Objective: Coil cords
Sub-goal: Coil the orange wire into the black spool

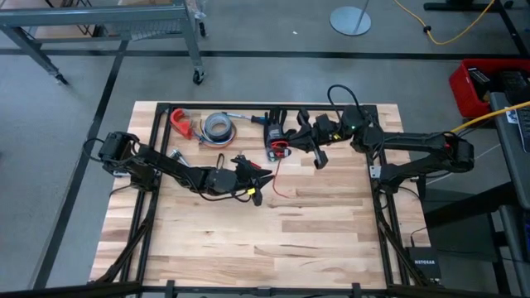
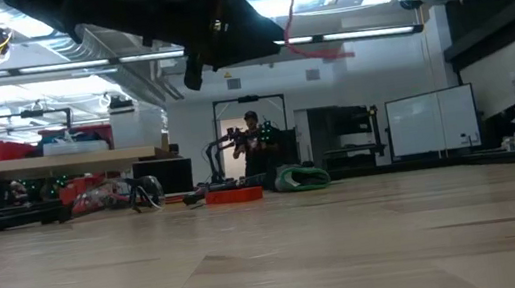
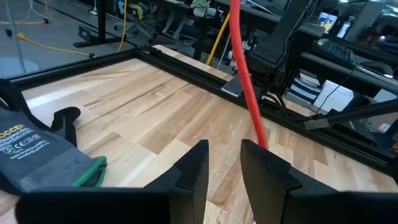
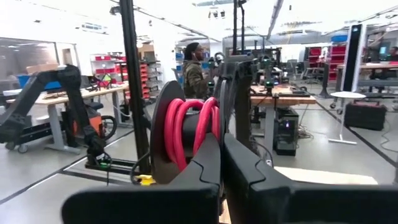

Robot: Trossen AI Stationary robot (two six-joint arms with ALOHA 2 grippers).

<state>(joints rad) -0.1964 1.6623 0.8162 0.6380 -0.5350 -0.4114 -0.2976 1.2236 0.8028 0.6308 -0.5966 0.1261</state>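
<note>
A red cord (image 4: pixel 194 122) is wound on a black reel (image 4: pixel 163 124), which my right gripper (image 4: pixel 222 155) holds up over the table's far middle (image 1: pixel 278 150). A loose length of the cord (image 1: pixel 277 177) hangs from the reel toward the table top. In the left wrist view this length (image 3: pixel 246 81) runs down to one fingertip (image 3: pixel 264 163) of my left gripper (image 3: pixel 225 167). That gripper (image 1: pixel 258 179) is open and hovers just left of the hanging cord, nothing showing between its fingers. My left gripper: the hanging cord (image 3: pixel 261 134) ends behind one fingertip, and I cannot tell whether it touches. My right gripper is shut at the reel's edge-on flange (image 4: pixel 234 93), beside the red coils. The fingers hide the place of contact. The reel is lifted clear of the table.
A grey glove with a green cuff (image 3: pixel 43 158) lies on the wood near my left gripper. A grey tape roll (image 1: pixel 218 126) and a red tool (image 1: pixel 180 122) sit at the far left. A black frame rail (image 1: pixel 248 106) runs along the far edge. A yellow cable (image 1: pixel 451 33) lies on the floor beyond.
</note>
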